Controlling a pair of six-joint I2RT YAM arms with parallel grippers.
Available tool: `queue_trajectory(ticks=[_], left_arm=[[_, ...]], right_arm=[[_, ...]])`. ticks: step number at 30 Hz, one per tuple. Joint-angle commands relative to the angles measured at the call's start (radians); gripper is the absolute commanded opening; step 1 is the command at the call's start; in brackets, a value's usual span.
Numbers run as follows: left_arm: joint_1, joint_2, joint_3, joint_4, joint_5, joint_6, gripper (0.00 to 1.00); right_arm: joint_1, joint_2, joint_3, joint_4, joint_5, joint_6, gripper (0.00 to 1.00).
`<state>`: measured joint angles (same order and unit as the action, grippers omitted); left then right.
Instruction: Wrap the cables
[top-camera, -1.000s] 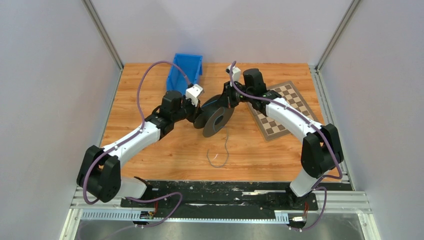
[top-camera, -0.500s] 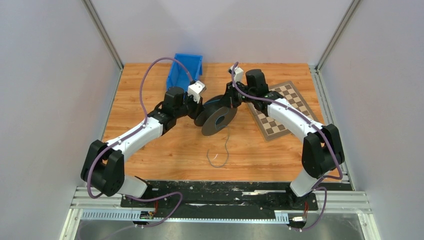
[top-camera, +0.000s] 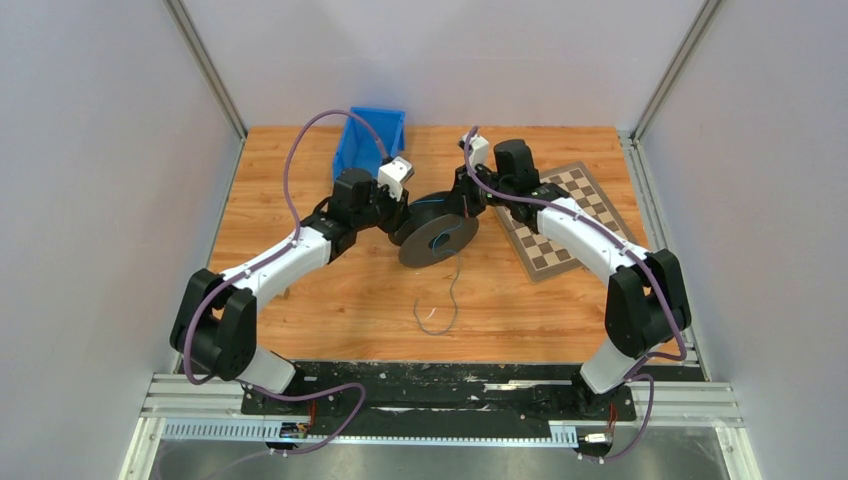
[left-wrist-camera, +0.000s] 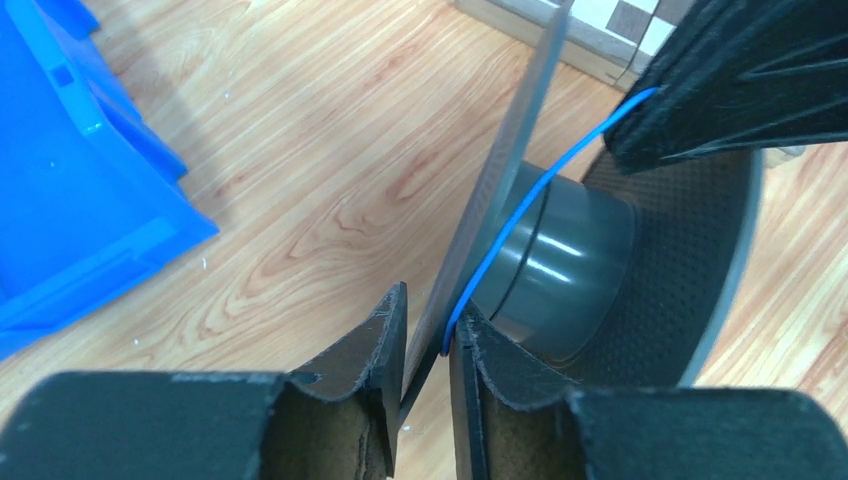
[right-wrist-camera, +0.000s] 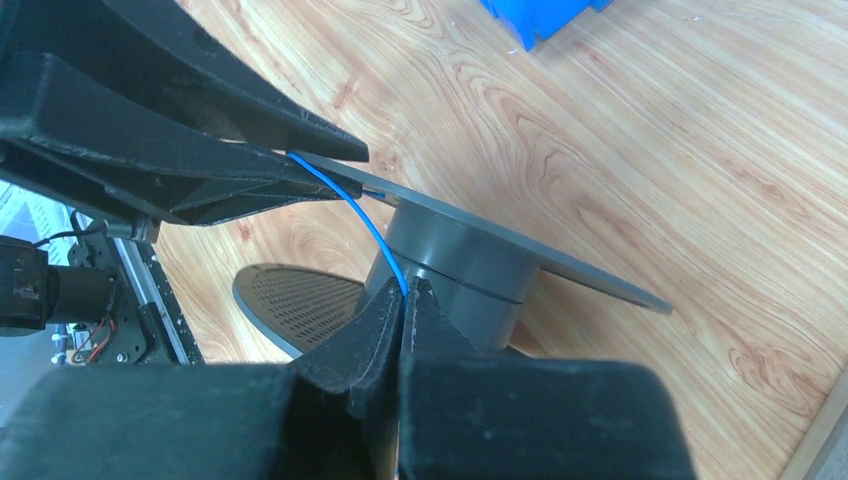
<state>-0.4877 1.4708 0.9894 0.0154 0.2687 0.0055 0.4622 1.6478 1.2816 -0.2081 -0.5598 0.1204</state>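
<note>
The black spool (top-camera: 436, 238) is held tilted over mid-table between both grippers. My left gripper (top-camera: 403, 220) is slightly open around the edge of the spool's thin flange (left-wrist-camera: 500, 190), which sits between its jaws (left-wrist-camera: 427, 325). The cable (left-wrist-camera: 540, 195), a thin blue wire, runs across the grey hub (left-wrist-camera: 570, 265) to my right gripper (top-camera: 462, 203). In the right wrist view the right gripper (right-wrist-camera: 405, 292) is shut on the cable (right-wrist-camera: 365, 215) next to the hub (right-wrist-camera: 470, 262). The cable's loose tail (top-camera: 452, 290) hangs off the spool and curls on the table.
A blue bin (top-camera: 368, 140) stands at the far left behind my left gripper; it also shows in the left wrist view (left-wrist-camera: 70, 190). A checkerboard mat (top-camera: 560, 225) lies under my right arm. Grey walls close in both sides of the wooden table (top-camera: 300, 300).
My left arm has moved only a little, and the spool has turned to lie flatter. My right gripper has stayed by the spool's far side.
</note>
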Motion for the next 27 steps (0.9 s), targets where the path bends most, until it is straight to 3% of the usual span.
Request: queue_trajectory(ticks=[1, 12, 27], left_arm=[[0.008, 0.042, 0.014, -0.079, -0.019, -0.027, 0.3], [0.009, 0.022, 0.011, -0.079, -0.018, -0.03, 0.34], [0.008, -0.087, -0.003, -0.132, -0.043, 0.023, 0.49]], right_arm=[[-0.002, -0.031, -0.017, -0.033, -0.02, -0.043, 0.0], [-0.003, -0.036, -0.039, -0.031, -0.016, -0.081, 0.0], [-0.002, -0.047, -0.031, -0.01, -0.05, -0.115, 0.0]])
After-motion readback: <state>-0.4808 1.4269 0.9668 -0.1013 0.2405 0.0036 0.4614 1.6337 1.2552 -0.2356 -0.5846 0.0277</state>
